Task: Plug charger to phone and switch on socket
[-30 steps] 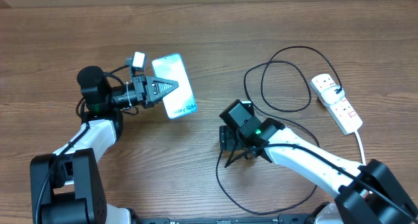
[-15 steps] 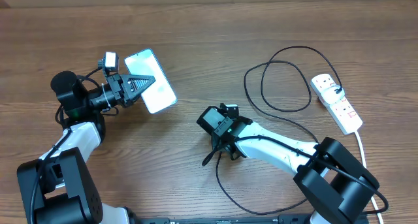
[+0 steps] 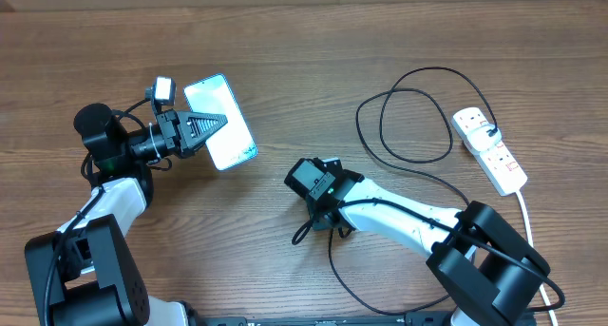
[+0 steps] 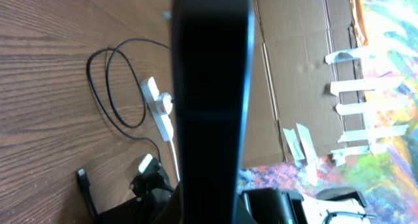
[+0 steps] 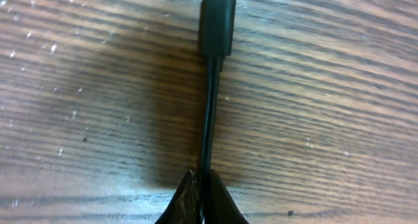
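Observation:
My left gripper (image 3: 211, 128) is shut on the phone (image 3: 226, 126) and holds it off the table at the left, lit screen up. In the left wrist view the phone (image 4: 209, 87) is a dark edge-on bar down the middle. The charger (image 3: 418, 117) loops across the right of the table to a white plug in the socket (image 3: 490, 151), a white strip at the far right. My right gripper (image 5: 204, 185) is shut on the charger (image 5: 209, 119) a short way behind its connector tip (image 5: 217, 25), which lies on the wood. Overhead, the right gripper (image 3: 306, 231) sits right of the phone.
The socket's white cord (image 3: 525, 212) runs off toward the front right edge. The charger curves along the table beside my right arm (image 3: 408, 217). Cardboard sheets (image 4: 294, 61) stand beyond the table's far edge.
My right gripper moved left and closed on the charger near its tip. My left gripper carried the phone to the left, then held nearly still.

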Motion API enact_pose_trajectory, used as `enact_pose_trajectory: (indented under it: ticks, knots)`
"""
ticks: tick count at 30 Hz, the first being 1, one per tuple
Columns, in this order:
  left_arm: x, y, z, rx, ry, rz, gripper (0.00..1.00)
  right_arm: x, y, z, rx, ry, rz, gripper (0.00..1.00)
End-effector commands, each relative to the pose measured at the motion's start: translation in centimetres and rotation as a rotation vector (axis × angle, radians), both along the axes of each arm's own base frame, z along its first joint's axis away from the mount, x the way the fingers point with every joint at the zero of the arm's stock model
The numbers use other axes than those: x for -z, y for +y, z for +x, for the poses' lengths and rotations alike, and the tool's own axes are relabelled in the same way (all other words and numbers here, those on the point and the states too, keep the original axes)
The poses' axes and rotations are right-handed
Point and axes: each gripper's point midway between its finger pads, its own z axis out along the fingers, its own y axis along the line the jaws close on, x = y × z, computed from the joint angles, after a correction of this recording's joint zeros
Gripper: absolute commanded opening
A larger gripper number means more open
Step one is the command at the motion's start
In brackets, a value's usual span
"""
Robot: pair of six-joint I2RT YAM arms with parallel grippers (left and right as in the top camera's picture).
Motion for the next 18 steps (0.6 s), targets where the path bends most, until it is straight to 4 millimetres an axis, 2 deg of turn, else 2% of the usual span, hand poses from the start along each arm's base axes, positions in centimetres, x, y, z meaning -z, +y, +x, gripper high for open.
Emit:
enact_pose_trajectory:
  ticks: [1,3,5,7,10,18]
  knots:
    - [-0.9,0.0,-0.4,0.044,-0.06,0.01,0.04,1.5,1.5,-4.1,-0.232,0.228,0.079,0.04]
    - [-0.9,0.0,-0.4,0.043,-0.06,0.01,0.04,1.5,1.2,-5.1,-0.247,0.272,0.078,0.04]
    - [-0.9,0.0,-0.3,0.041,-0.06,0.011,0.04,1.6,0.7,-4.6,-0.216,0.249,0.055,0.05]
    - [-0.9,0.0,-0.2,0.035,-0.06,0.012,0.04,1.7,0.6,-3.2,-0.193,0.188,0.038,0.17]
    - [-0.9,0.0,-0.3,0.036,-0.06,0.011,0.04,1.6,1.2,-2.2,-0.193,0.142,0.054,0.26]
    - [-0.9,0.0,-0.3,0.039,-0.06,0.011,0.04,1.8,1.1,-2.5,-0.19,0.152,0.046,0.27]
